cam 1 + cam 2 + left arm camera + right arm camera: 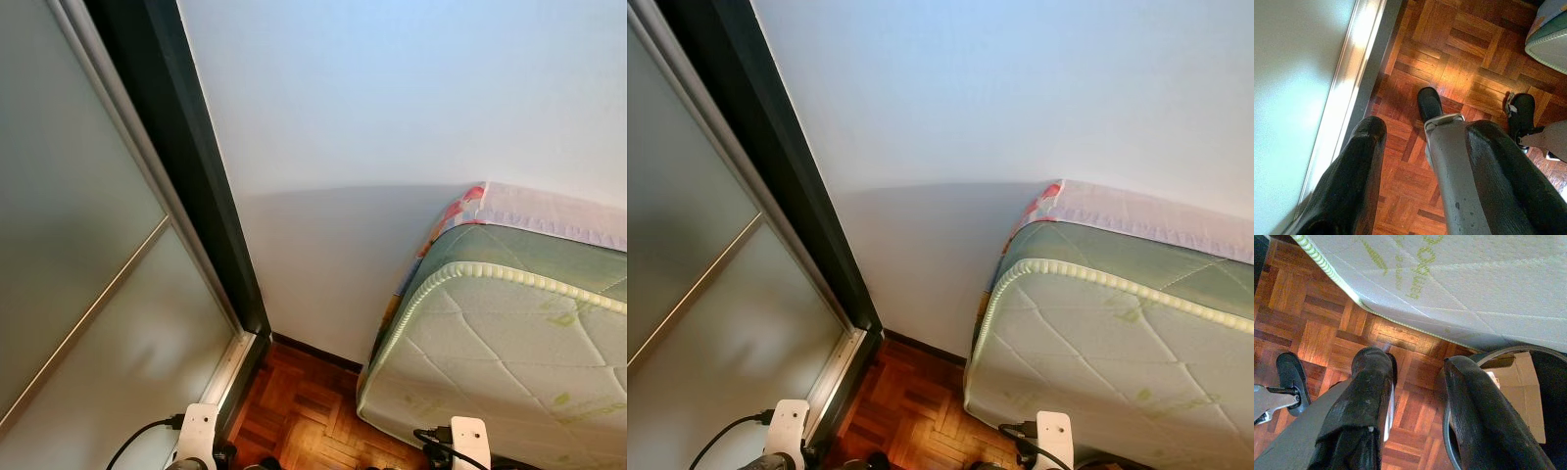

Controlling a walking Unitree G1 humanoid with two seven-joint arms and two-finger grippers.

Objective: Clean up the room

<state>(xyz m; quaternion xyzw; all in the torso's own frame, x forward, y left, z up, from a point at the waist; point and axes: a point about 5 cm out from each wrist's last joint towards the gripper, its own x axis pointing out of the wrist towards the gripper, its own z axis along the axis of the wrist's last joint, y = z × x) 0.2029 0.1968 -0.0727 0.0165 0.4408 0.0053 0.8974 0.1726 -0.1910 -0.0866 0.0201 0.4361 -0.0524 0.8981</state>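
While we face the corner between sliding door (88, 294) and mattress (509, 343), both arms hang idle: left pincer (1420, 171) and right pincer (1415, 401) gape, empty, over parquet floor (1449, 63). Bin (1542, 382) sits beside mattress. Judging: search step; next, turn to find clutter.
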